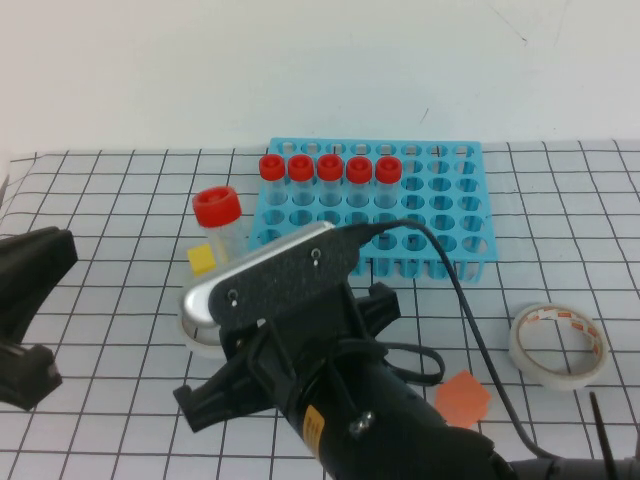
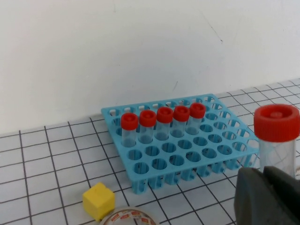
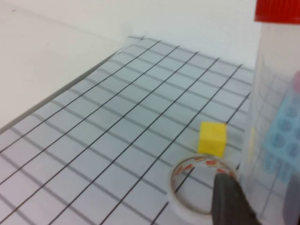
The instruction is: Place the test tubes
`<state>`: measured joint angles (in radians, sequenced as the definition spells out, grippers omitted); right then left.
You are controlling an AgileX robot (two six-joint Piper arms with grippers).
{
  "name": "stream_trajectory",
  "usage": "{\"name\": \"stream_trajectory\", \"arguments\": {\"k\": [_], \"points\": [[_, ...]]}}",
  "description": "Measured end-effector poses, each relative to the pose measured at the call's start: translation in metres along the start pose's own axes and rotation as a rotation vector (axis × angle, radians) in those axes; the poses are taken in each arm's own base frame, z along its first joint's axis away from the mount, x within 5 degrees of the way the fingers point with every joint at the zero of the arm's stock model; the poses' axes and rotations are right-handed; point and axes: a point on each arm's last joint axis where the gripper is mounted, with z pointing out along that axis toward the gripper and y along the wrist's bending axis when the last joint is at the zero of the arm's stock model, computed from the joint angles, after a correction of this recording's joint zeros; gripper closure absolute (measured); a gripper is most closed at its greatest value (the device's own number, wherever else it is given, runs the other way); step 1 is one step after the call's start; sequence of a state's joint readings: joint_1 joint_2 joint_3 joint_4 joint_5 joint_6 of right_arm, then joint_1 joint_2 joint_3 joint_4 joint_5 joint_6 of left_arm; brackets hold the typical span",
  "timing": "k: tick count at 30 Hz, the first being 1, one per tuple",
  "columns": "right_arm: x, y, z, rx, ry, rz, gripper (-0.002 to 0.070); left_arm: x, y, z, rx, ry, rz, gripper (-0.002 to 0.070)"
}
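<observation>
Right gripper (image 3: 261, 206) fingers (image 3: 229, 199) clasp tube (image 1: 219, 222) (red-capped) near rack (image 1: 440, 215); left gripper (image 1: 55, 260), far left, closed.

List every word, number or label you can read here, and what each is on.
No text can be read.
Tape roll, right: red print inside, too blurred.
Second tape roll by the yellow cube: red print, too blurred.
Sticker on the right arm: too small.
Right gripper holds the tube near that cube; left gripper sits shut at the far left.
</observation>
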<state>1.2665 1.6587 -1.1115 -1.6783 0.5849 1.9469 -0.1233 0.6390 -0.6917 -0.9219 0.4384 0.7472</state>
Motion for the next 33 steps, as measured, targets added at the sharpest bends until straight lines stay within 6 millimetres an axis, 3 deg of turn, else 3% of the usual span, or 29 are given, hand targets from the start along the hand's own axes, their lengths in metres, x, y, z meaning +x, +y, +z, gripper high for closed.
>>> {"name": "stream_trajectory", "arguments": {"k": [2, 5, 10, 12, 15, 33], "points": [[-0.003, 0.0, 0.0, 0.006, -0.01, -0.017, 0.0441, 0.0, -0.001, 0.002, 0.014, 0.005, 0.008, 0.0663], [-0.011, 0.003, 0.0, -0.013, -0.025, -0.035, 0.0441, 0.002, -0.004, 0.009, 0.056, 0.022, 0.021, 0.0568], [-0.015, 0.006, -0.001, -0.034, -0.033, -0.038, 0.0441, 0.0, -0.009, 0.017, 0.127, -0.004, -0.042, 0.0274], [-0.015, 0.007, -0.001, -0.04, -0.031, -0.038, 0.0441, -0.002, -0.009, 0.019, 0.133, -0.023, -0.063, 0.0206], [-0.014, 0.01, -0.001, -0.075, -0.02, -0.042, 0.0441, -0.004, -0.009, 0.021, 0.139, -0.049, -0.069, 0.0183], [-0.019, 0.017, -0.002, -0.144, -0.018, -0.035, 0.0441, -0.005, -0.006, 0.031, 0.152, -0.055, -0.177, 0.0225]]}}
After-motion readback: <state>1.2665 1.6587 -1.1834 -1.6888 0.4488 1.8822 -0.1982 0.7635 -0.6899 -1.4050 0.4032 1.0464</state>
